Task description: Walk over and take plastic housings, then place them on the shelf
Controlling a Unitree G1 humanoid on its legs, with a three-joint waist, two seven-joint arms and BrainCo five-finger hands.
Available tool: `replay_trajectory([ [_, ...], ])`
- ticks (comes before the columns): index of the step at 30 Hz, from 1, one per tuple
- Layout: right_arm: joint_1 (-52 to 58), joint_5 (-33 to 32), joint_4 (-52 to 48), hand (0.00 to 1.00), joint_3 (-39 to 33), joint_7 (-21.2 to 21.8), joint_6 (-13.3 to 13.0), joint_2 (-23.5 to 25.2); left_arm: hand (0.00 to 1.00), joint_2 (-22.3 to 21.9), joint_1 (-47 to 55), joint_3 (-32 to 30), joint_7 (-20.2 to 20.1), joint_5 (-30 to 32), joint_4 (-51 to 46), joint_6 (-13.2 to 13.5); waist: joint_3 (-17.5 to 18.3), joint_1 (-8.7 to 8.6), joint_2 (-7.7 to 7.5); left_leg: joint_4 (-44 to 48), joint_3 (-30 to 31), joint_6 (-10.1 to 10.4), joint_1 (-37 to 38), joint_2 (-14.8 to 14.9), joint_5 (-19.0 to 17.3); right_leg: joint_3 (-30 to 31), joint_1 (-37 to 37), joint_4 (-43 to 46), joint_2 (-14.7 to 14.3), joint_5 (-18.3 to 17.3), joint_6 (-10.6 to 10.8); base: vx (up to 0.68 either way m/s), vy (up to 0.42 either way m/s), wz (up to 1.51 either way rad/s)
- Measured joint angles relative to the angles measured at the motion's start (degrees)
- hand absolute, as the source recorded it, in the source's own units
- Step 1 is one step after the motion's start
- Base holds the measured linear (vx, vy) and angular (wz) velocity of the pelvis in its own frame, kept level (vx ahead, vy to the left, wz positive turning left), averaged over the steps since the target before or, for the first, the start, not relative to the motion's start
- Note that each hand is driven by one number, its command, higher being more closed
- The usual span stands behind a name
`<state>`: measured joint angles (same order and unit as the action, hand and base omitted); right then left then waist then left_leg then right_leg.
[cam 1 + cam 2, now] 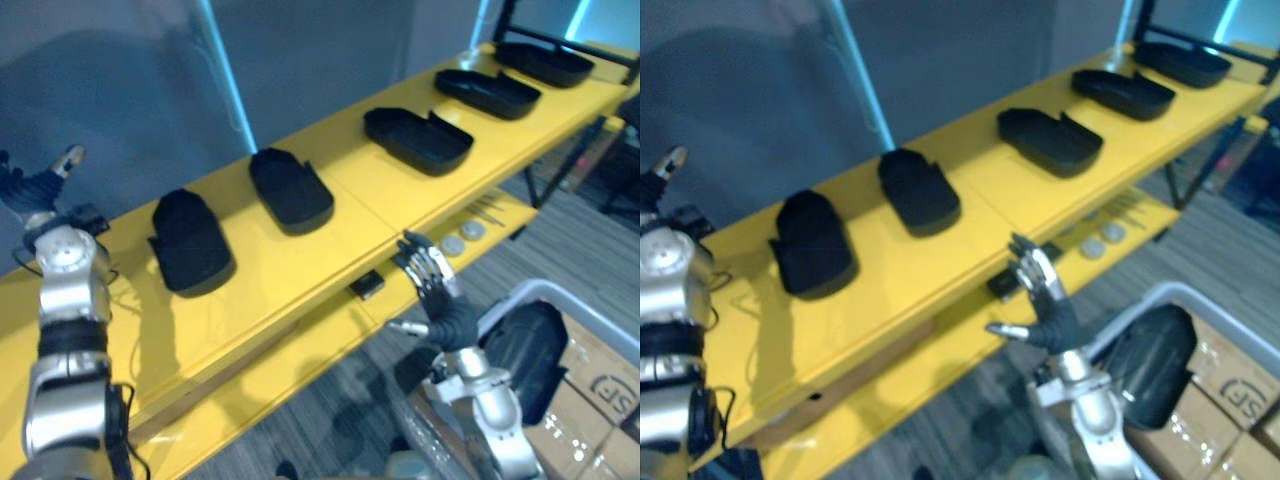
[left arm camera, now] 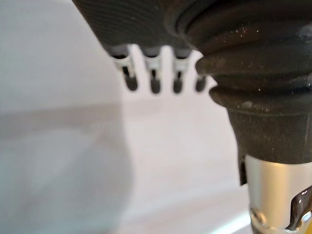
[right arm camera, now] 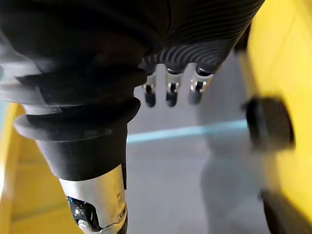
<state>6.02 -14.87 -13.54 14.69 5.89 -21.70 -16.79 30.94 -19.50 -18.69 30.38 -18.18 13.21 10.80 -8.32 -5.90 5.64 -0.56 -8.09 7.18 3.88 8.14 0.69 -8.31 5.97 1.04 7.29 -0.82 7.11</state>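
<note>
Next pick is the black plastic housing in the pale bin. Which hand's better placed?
Right. The right hand, open, hangs close beside the pale bin holding the black plastic housing; the left hand is raised at the near end of the yellow shelf, away from it.

Found on top shelf (image 1: 370, 190): five housings (image 1: 290, 188) in a row, left-near to right-far. Beneath it, lower shelf (image 1: 290, 375). At right, bin (image 1: 541, 285) holding further housing (image 1: 525, 345), boxes (image 1: 600, 390) beside.
</note>
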Motion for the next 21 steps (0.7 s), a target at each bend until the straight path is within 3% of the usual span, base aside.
replay_trajectory([
  [1, -0.45, 0.00, 0.73, 0.00, 0.04, -0.09, 0.98, -0.16, 0.00, -1.53, 3.01, -1.03, 0.03, -0.01, -2.73, 0.53, 0.31, 0.73, -0.04, 0.02, 0.42, 0.01, 0.00, -0.05, 0.01, -0.67, 0.32, -0.19, -0.09, -0.07, -0.08, -0.03, -0.031, 0.47],
  [3, -1.87, 0.04, 5.27, 0.00, -0.23, -1.94, 4.39, -0.05, 0.00, -9.67, 15.31, -3.89, 0.72, 0.05, -12.36, 1.84, 2.21, 3.11, -0.42, 0.02, 3.01, 0.05, -0.86, -0.69, 0.32, -3.59, 1.66, -1.26, -0.07, -0.12, -0.12, -0.04, -0.028, 0.51],
  [4, -2.07, 0.02, 5.84, 0.00, -0.29, -2.25, 4.69, 0.07, 0.00, -10.58, 16.60, -3.94, 0.80, 0.08, -12.96, 1.89, 2.39, 3.58, -0.45, 0.01, 3.24, 0.05, -0.95, -0.74, 0.37, -3.94, 1.87, -1.37, -0.05, -0.13, -0.13, -0.03, -0.011, 0.48],
  [6, -4.40, 0.00, 9.66, 0.00, -0.57, -4.56, 6.95, 1.10, 0.00, -16.92, 25.51, -4.12, 1.31, 0.09, -15.85, 1.82, 2.85, 5.60, -0.69, -0.43, 4.95, 0.10, -1.16, -0.89, 0.81, -6.04, 2.88, -1.79, -0.06, -0.25, -0.27, -0.05, -0.014, 0.40],
  [11, -8.87, 0.14, 17.83, 0.00, -1.43, -10.59, 9.75, 4.53, 0.00, -26.76, 36.66, -2.13, -0.09, -0.01, -16.04, 0.64, 3.45, 7.65, -1.71, -1.71, 6.07, 0.04, -2.28, -0.75, 2.56, -9.16, 3.17, -2.04, -0.12, -0.33, -0.41, -0.05, -0.021, 0.33],
  [13, -9.30, 0.16, 19.66, 0.00, -2.81, -12.49, 10.66, 5.53, 0.00, -28.32, 38.74, -0.99, -1.74, 0.02, -13.94, 0.11, 3.71, 8.69, -2.15, -2.23, 6.16, 0.43, -2.23, -0.85, 3.01, -9.49, 3.24, -2.20, -0.08, -0.26, -0.29, 0.00, -0.005, 0.09],
  [17, -11.82, 1.61, 24.48, 0.00, -4.78, -17.69, 11.00, 6.45, 0.00, -30.17, 39.85, -0.20, -5.57, 0.08, -4.92, -0.96, 4.24, 8.58, -3.14, -3.92, 6.40, 0.34, -2.13, -1.13, 4.22, -10.49, 3.11, -2.24, 0.47, -0.13, -0.11, 0.01, 0.004, 0.10],
  [21, -15.05, 2.52, 29.34, 0.00, -6.15, -21.59, 11.50, 6.50, 0.00, -30.21, 39.05, 2.28, -6.44, 0.04, 4.24, -0.85, 4.23, 9.05, -3.84, -3.98, 6.31, 0.31, -2.13, -1.07, 4.20, -10.49, 3.20, -2.38, 0.60, -0.09, -0.04, 0.00, 0.000, 0.00],
])
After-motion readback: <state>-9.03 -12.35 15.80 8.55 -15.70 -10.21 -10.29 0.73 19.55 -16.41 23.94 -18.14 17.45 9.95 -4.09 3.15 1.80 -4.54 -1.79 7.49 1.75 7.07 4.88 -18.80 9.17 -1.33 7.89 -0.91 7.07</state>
